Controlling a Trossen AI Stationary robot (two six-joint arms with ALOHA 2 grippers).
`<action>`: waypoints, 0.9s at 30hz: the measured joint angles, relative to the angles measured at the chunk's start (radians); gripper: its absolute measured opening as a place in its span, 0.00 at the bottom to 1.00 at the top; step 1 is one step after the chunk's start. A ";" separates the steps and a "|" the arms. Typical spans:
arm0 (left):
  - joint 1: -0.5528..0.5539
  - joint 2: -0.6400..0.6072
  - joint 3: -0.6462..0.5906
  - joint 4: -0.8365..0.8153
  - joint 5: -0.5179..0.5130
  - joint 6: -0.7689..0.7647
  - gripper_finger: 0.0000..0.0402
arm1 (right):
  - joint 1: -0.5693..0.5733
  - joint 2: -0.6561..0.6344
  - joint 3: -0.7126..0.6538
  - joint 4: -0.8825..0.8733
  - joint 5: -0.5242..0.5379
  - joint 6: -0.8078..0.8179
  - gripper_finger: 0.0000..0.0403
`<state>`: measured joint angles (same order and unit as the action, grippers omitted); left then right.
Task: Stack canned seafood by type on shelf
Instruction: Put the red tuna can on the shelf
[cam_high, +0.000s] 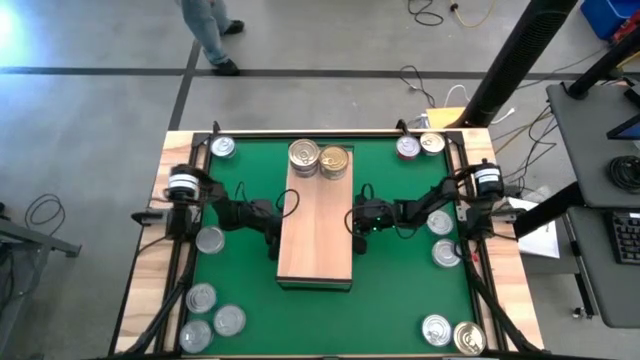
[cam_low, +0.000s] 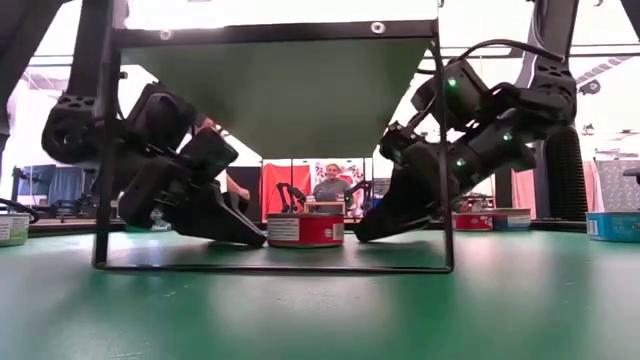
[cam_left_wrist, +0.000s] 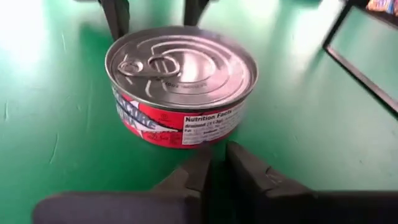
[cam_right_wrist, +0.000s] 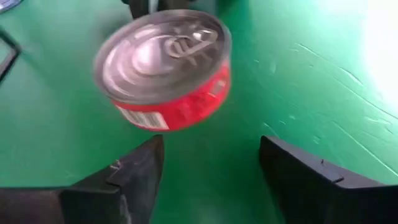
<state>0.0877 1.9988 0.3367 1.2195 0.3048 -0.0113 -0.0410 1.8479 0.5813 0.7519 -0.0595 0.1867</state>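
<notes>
The shelf (cam_high: 315, 240), a long light-wood board on a thin dark frame (cam_low: 100, 150), stands mid-table over the green mat. Two short stacks of tins (cam_high: 304, 155) (cam_high: 335, 161) sit on its far end. Under the board a silver-topped, red-labelled tin (cam_low: 305, 230) (cam_left_wrist: 180, 87) (cam_right_wrist: 165, 68) rests on the mat. My left gripper (cam_left_wrist: 217, 163) (cam_high: 272, 222) comes in low from the shelf's left side, shut, its tips right at the tin's side. My right gripper (cam_right_wrist: 211, 168) (cam_high: 356, 222) reaches in from the right side, open, a little short of the tin. My left gripper has its shut fingertips (cam_left_wrist: 239, 158) right at the foot of the tin's label wall (cam_left_wrist: 205, 134), slanting down from the table's left. I cannot tell whether they touch it. The tin sits flat on the mat.
Loose tins lie around the mat: at the far corners (cam_high: 222, 148) (cam_high: 420, 146), at the left (cam_high: 210, 240) and right (cam_high: 443, 238) edges, and several at the near corners (cam_high: 212, 318) (cam_high: 452, 334). The shelf's frame posts (cam_low: 440, 150) flank both grippers. A person (cam_high: 210, 30) walks beyond the table.
</notes>
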 joint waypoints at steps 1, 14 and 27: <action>0.000 0.026 0.002 0.054 -0.004 -0.009 0.12 | 0.000 0.000 0.000 -0.001 -0.002 -0.009 0.68; -0.029 0.247 0.104 0.350 -0.108 -0.072 0.46 | 0.066 0.002 -0.032 0.076 0.078 -0.116 0.89; -0.039 0.268 0.162 0.345 -0.159 -0.067 0.40 | 0.082 0.150 -0.070 0.398 0.139 -0.124 0.95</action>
<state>0.0486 2.2669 0.4983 1.5645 0.1454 -0.0782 0.0407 1.9975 0.5110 1.1503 0.0795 0.0631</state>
